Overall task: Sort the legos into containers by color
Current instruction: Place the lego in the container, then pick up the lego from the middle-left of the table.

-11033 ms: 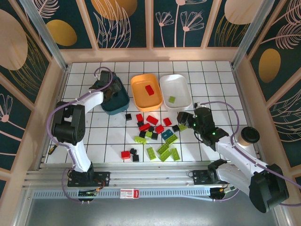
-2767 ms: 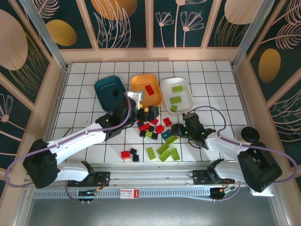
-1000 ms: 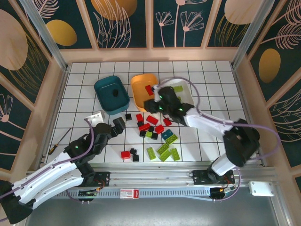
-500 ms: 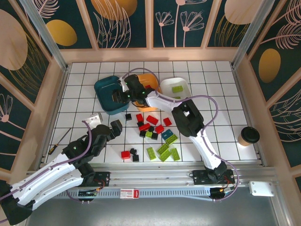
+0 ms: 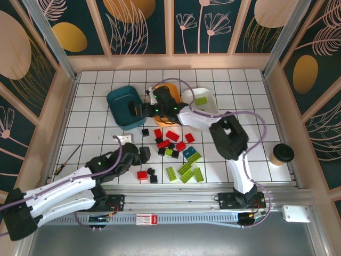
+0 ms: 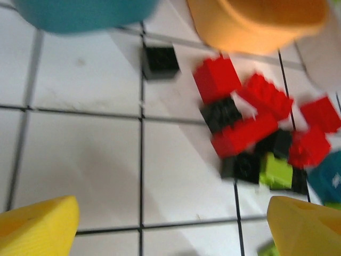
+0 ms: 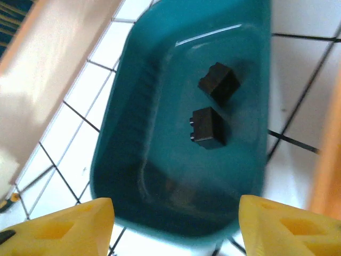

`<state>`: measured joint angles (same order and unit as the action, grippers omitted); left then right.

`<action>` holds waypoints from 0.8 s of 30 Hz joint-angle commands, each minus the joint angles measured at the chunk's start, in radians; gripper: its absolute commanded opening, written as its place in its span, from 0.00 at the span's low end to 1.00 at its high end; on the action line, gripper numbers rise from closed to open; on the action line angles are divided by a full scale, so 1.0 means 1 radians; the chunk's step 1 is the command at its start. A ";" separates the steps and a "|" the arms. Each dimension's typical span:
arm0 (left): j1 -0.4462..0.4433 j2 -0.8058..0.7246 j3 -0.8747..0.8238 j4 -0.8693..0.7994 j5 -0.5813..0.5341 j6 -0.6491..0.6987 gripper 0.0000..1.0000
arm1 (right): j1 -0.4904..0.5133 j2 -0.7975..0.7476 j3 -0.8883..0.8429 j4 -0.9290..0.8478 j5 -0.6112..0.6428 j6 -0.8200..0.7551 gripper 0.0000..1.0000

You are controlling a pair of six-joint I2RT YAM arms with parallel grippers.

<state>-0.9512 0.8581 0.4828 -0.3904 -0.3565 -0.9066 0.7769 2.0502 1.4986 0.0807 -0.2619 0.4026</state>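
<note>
The dark teal tub point(image 5: 123, 108) point(image 7: 160, 160) holds two black legos point(image 7: 218, 82) point(image 7: 208, 127). My right gripper point(image 5: 140, 110) point(image 7: 175, 229) hangs open over the tub's near end, nothing between its yellow fingers point(image 7: 58, 229). Its arm hides most of the orange tub point(image 5: 161, 89) point(image 6: 256, 21). The white tub point(image 5: 209, 109) holds a green lego point(image 5: 201, 100). Red, black, green and one teal lego point(image 5: 189, 151) lie in a pile point(image 5: 176, 152) point(image 6: 250, 130). My left gripper point(image 5: 143, 155) point(image 6: 170, 229) is open above bare tiles left of the pile. A lone black lego point(image 6: 160, 60) sits ahead of it.
A round black cup point(image 5: 281, 153) stands at the right. A screwdriver point(image 5: 66, 160) lies at the left edge. A red lego point(image 5: 142, 174) and two black ones point(image 5: 152, 175) sit near the front, just below my left gripper. Wooden walls surround the tiled table point(image 5: 96, 133).
My right gripper swung left from the orange tub to above the teal tub; two black legos lie in that tub where one showed before. My left gripper moved right toward the pile.
</note>
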 commanded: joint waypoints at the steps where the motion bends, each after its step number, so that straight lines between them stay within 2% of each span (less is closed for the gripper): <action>1: -0.054 0.043 -0.036 0.036 0.065 -0.052 0.86 | -0.019 -0.160 -0.168 0.139 0.039 0.033 0.63; 6: -0.086 0.021 -0.091 0.040 0.125 -0.103 0.83 | -0.021 -0.310 -0.398 0.151 0.098 0.025 0.63; 9: -0.098 0.028 -0.097 0.018 0.142 -0.115 0.77 | -0.020 -0.393 -0.529 0.159 0.122 0.038 0.63; 13: -0.144 0.026 -0.083 -0.051 0.139 -0.126 0.80 | -0.021 -0.501 -0.664 0.151 0.146 0.045 0.63; 19: -0.208 0.002 -0.087 -0.135 0.113 -0.180 0.77 | -0.022 -0.630 -0.789 0.131 0.193 0.058 0.63; 24: -0.230 0.053 -0.092 -0.125 0.096 -0.186 0.77 | -0.028 -0.694 -0.836 0.131 0.213 0.070 0.64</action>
<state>-1.1713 0.8856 0.3935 -0.4786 -0.2436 -1.0653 0.7532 1.3922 0.6868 0.1986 -0.0921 0.4549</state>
